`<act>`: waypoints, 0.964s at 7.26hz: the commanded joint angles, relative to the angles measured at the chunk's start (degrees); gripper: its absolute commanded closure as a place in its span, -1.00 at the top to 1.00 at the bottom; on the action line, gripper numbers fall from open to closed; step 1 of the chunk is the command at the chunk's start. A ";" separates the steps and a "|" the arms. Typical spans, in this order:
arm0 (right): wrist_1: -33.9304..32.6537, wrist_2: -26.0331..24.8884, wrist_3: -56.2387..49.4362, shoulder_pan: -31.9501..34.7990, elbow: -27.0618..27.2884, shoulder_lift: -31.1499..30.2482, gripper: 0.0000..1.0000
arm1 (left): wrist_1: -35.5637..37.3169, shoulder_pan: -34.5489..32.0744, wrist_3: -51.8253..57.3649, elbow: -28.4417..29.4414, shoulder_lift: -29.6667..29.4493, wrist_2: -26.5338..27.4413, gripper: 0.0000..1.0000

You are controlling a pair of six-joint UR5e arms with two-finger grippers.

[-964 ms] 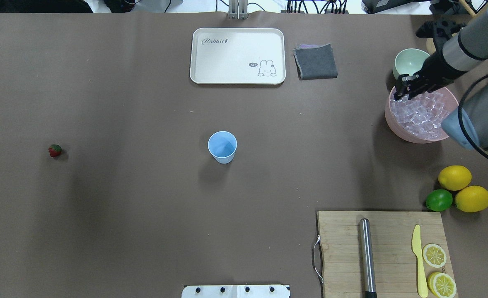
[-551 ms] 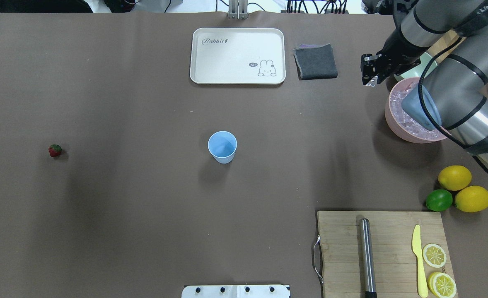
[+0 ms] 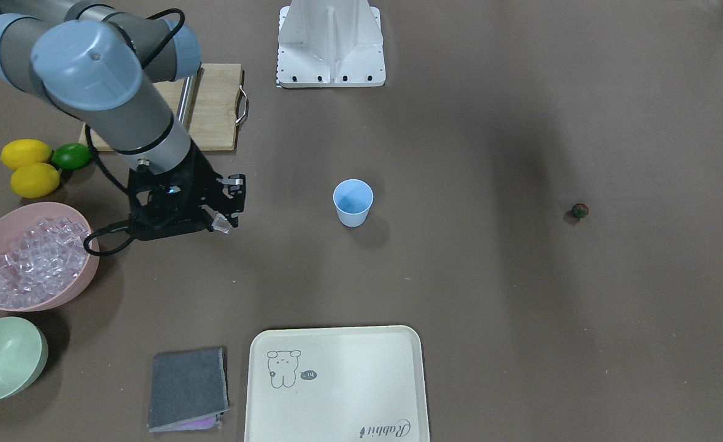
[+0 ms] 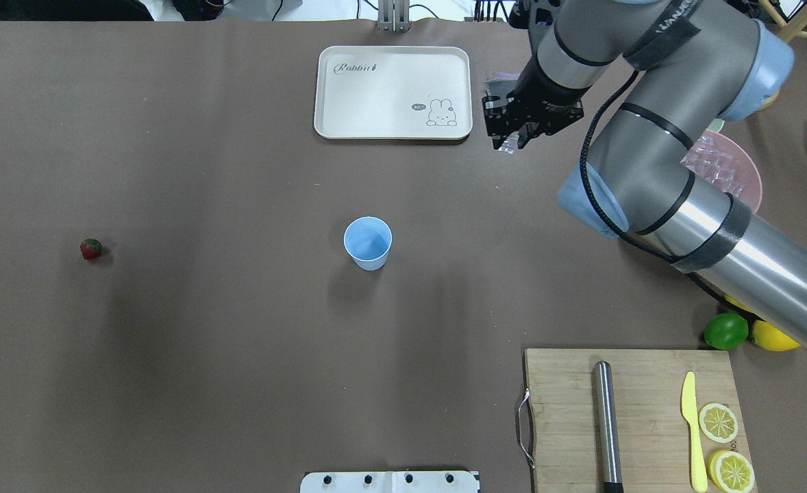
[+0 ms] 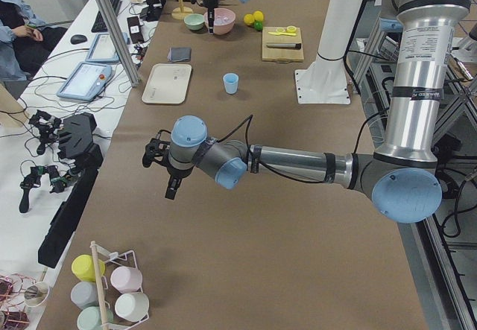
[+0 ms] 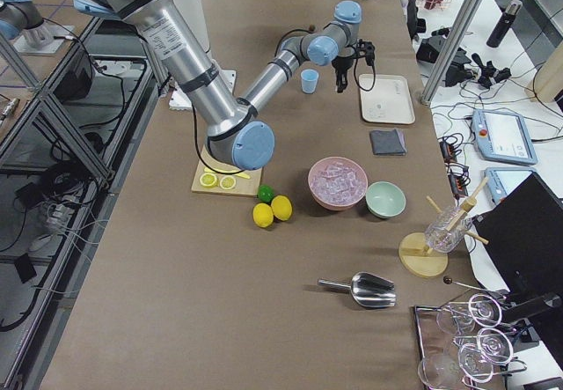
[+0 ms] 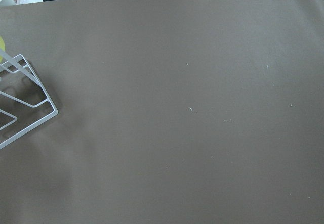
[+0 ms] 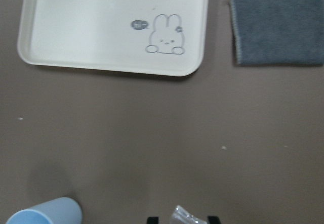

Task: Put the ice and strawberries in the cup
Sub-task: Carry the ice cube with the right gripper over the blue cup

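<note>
The light blue cup stands upright mid-table; it also shows in the front view and at the bottom left of the right wrist view. My right gripper is shut on a clear ice cube, held above the table between the pink bowl and the cup. The cube shows between the fingertips in the right wrist view. The pile of ice fills the pink bowl. The strawberry lies far to the left. My left gripper shows only in the left side view; I cannot tell its state.
A cream rabbit tray and a grey cloth lie at the far edge. A pale green bowl sits beside the pink bowl. Lemons and a lime lie near a cutting board. A white wire rack is near the left wrist.
My right gripper has risen out of the pink bowl with an ice cube and moved left across the table to near the grey cloth. The cup and strawberry have not moved.
</note>
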 commanded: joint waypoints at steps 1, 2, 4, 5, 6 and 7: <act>-1.05 -5.48 1.40 -6.94 -0.73 5.55 -0.97 | -0.06 0.00 0.07 0.56 -0.08 0.00 0.94; -1.05 -8.29 2.44 -9.93 -0.82 6.26 -0.97 | -0.06 0.00 -0.01 0.47 0.01 0.00 0.94; -1.05 -13.13 6.39 -15.48 -1.17 8.28 -0.98 | -0.06 0.00 0.25 1.43 0.10 0.00 0.94; -0.79 -14.89 6.50 -17.06 -2.13 8.46 -0.98 | -0.15 0.00 0.16 1.53 0.10 0.00 0.94; -0.61 -16.91 7.37 -18.04 -5.10 10.98 -0.99 | -0.15 0.00 0.07 1.53 0.10 0.00 0.94; -0.35 -17.10 7.29 -18.05 -6.61 11.53 -0.99 | -0.15 0.00 0.16 1.61 0.19 0.00 0.94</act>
